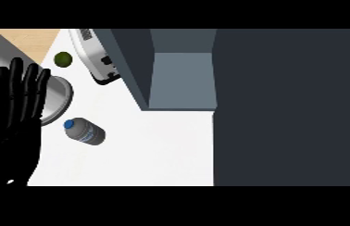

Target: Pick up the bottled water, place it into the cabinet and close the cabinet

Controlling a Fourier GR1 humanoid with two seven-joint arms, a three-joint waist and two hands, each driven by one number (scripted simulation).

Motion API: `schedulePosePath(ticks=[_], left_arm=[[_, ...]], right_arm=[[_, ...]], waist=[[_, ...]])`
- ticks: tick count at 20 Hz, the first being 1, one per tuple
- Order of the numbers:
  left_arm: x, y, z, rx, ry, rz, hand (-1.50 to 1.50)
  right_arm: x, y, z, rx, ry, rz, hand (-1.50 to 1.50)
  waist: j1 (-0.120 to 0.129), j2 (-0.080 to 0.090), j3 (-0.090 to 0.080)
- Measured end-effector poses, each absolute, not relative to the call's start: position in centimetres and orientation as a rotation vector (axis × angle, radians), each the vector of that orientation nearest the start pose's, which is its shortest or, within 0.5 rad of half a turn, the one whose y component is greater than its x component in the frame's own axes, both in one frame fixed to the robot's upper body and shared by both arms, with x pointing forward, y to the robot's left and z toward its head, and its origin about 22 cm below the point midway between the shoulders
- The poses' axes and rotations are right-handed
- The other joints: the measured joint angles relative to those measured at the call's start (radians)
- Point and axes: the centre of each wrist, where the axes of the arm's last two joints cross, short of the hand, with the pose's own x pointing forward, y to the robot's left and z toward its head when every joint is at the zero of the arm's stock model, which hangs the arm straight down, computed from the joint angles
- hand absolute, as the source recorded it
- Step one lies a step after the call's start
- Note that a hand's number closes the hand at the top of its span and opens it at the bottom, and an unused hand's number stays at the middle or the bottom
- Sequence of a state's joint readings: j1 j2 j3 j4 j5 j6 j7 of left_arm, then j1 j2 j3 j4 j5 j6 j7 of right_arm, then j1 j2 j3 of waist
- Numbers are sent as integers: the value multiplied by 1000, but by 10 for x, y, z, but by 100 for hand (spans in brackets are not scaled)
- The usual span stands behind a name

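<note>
The bottled water [84, 131], clear with a blue cap, stands on the white counter at the lower left. The dark grey cabinet [181, 81] sits at the top centre with its inside showing, and its open door [280, 107] fills the right side of the view. My left hand [19, 114] rests open at the left edge, fingers up, a short way left of the bottle and not touching it. My right hand does not show.
A metal pot or bowl [56, 100] lies partly behind my left hand. A green lime [63, 59] sits near the top left. A silver toaster [96, 56] stands against the cabinet's left side. White counter [157, 151] spreads below the cabinet.
</note>
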State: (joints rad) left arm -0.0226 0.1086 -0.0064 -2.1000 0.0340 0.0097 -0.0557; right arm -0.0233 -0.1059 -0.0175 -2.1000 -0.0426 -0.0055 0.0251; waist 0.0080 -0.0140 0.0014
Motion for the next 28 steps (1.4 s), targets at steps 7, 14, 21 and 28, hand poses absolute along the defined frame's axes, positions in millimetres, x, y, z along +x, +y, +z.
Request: schedulePosePath(ticks=[7, 14, 21, 28], left_arm=[[195, 252, 122, -263, -2076, -260, -150], [156, 260, 125, -534, -1818, -271, -150], [132, 280, 131, -501, -1698, -271, -150], [119, 290, 127, -468, -1639, -242, -150]], right_arm=[[187, -243, 127, 14, -2038, 86, -150], [154, -251, 134, 202, -1926, 93, -150], [134, -268, 141, 179, -1874, 125, -150], [124, -276, 137, 159, -1844, 138, -150]], waist=[[-10, 9, -2], [-8, 7, -1], [-5, 8, -1], [-6, 4, -1]])
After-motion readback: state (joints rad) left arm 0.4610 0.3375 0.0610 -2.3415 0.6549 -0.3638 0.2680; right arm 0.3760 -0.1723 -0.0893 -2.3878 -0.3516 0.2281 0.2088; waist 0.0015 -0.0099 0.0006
